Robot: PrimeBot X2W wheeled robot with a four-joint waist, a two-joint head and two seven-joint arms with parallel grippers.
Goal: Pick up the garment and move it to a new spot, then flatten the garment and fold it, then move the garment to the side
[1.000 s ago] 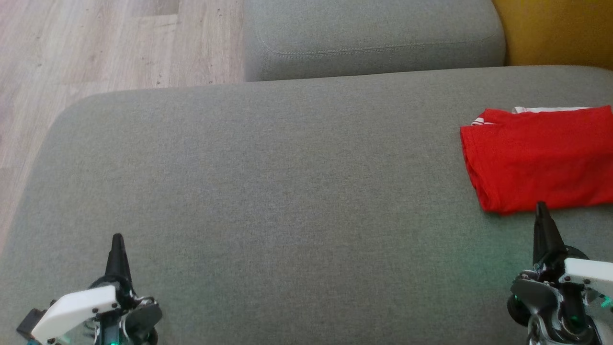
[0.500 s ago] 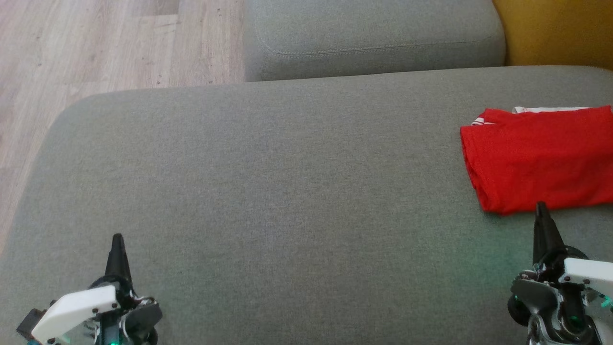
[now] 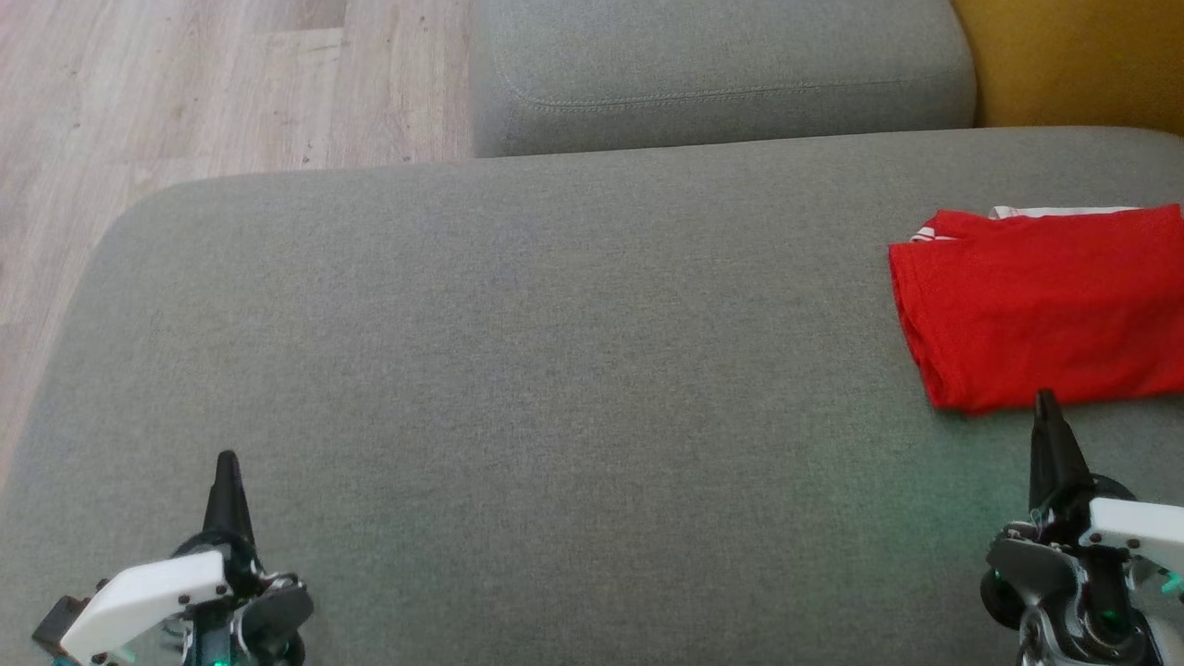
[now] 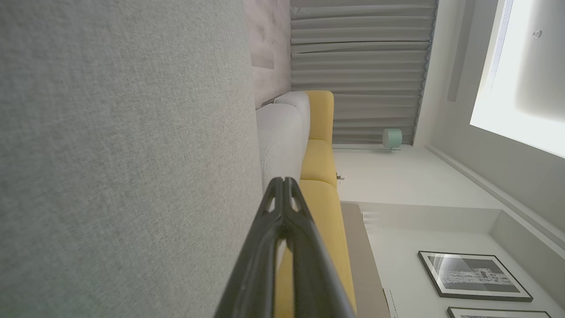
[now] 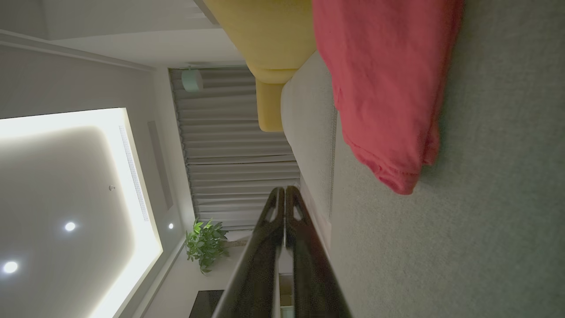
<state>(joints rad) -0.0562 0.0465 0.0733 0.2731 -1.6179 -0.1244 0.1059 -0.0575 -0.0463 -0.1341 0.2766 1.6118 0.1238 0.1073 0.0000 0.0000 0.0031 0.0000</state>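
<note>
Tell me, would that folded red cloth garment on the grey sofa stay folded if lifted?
Probably not: the folded red cloth garment has soft, layered edges, so lifted by a corner it would likely droop open. It seems thin and light. Pushed over the grey woven sofa cushion, it may bunch rather than slide.

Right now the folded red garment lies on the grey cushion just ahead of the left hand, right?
No. In the head view the folded red garment lies on the grey cushion just ahead of the right hand, not the left hand.
</note>
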